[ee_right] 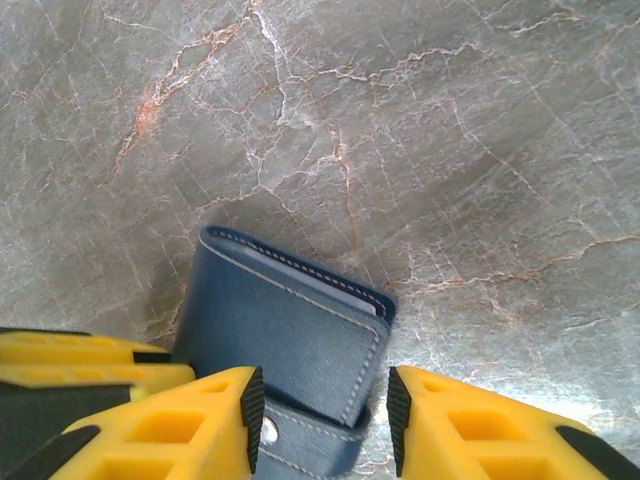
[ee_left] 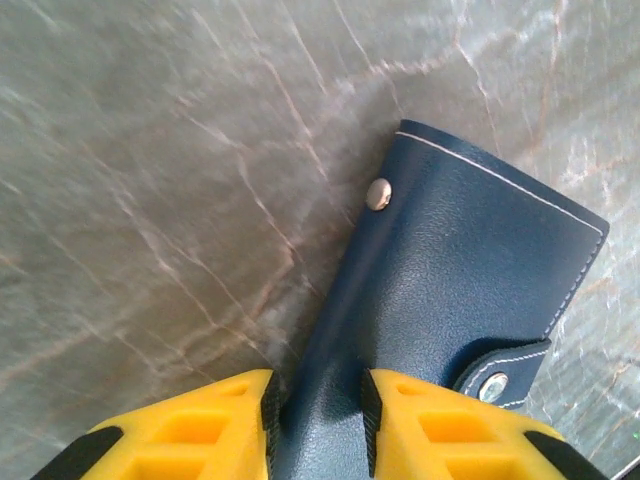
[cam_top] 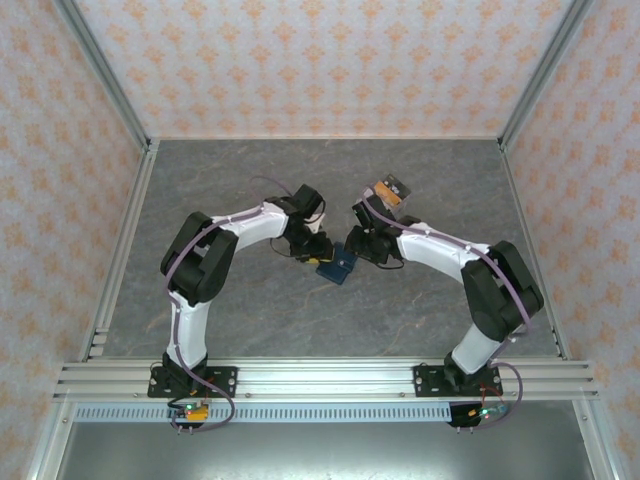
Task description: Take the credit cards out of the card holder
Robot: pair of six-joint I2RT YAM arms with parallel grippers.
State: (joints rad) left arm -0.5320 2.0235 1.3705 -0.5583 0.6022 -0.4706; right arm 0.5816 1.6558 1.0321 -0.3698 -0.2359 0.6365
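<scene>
The left gripper [ee_left: 318, 402] is part open around the card holder [ee_left: 450, 280]. In the left wrist view, the black pads stand apart with the dark blue leather between them, and the holder passes between the yellow fingers [ee_left: 200, 430] and goes out over the grey marble table [ee_left: 150, 200]. A metal snap stud [ee_left: 378, 193] sits near the long edge of the holder. The small closure tab [ee_left: 503, 368], with white stitching and its own snap, is snapped down over the side, so it is fastened.

The right gripper [ee_right: 322, 405] is released, and its jaws stand spread on both sides of the card holder [ee_right: 290, 330]. One pad is against the leather. The other pad is just beside the leather, and a thin strip of table shows between them. At the far edge of the holder a pale layer [ee_right: 310, 275] shows between the blue covers, but it cannot be told whether this is lining or a card. The yellow finger of the left gripper [ee_right: 80, 362] is touching the holder from the other side.

In the top view, the card holder [cam_top: 337, 268] is near the middle of the table [cam_top: 250, 320], between the left gripper [cam_top: 318, 258] and the right gripper [cam_top: 352, 250], which meet over it. A small pile of credit cards [cam_top: 390, 189], orange, black and pale, lies on the table just beyond the right wrist, apart from the holder.
</scene>
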